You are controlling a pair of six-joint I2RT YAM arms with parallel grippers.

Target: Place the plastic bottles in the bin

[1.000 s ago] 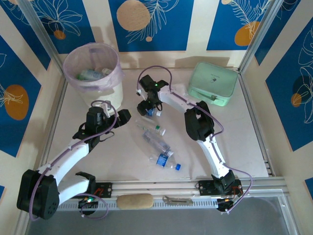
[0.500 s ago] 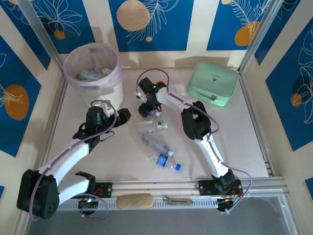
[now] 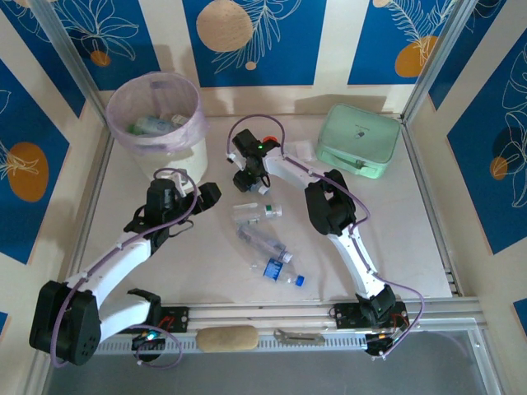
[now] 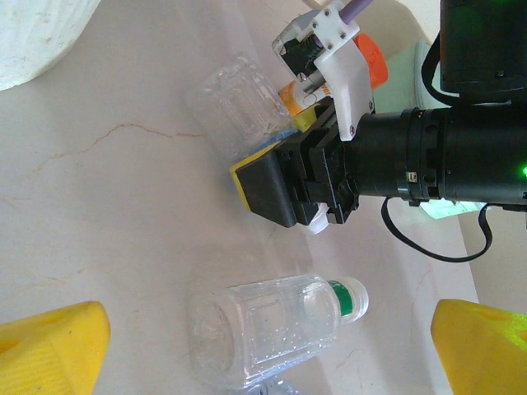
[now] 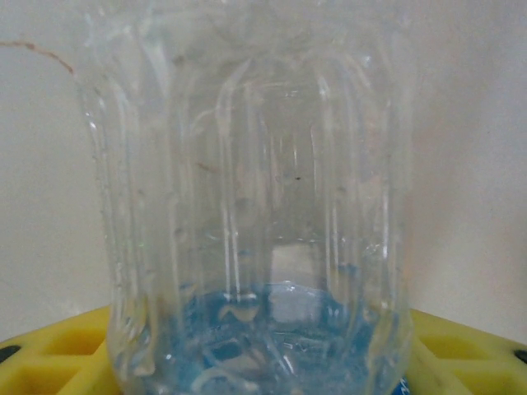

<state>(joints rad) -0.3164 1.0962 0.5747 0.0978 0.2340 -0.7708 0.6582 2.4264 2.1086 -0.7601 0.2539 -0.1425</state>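
**Right wrist view: jaws clamped on a clear bottle [image 5: 255, 206]**

Right wrist view has the clear bottle right between the right jaws. Their yellow pads [image 5: 49, 354] touch it on both sides, so the right jaws are clamped on the clear bottle. It lies on its side on the pale desk [image 5: 469, 123]. The end nearest the pads looks blue.

The left jaws are wide apart and hold nothing. Their yellow fingertips [image 4: 49, 346] sit at the two bottom corners of the left wrist view. Between them, down on the desk, lies a green-band bottle [image 4: 272, 325]. It is clear, with a white cap that has a green ring. It does not touch the left jaws. The right jaws and the clear bottle are just past it, near the left jaws.

An orange-capped jar [image 4: 372, 62] stands just behind the right jaws.

From the top, the bin [image 3: 169, 152] stands near the left jaws, on their far left side. It is white with a pink bag, and some bottles in the bin [image 3: 152, 125] can be seen. Two more bottles lie on the near side of the right jaws. One is a see-through bottle [image 3: 262, 241], and beyond it is a blue-label bottle [image 3: 280, 270]. A mint green box [image 3: 360, 140] sits well apart from the right jaws, off to their right.
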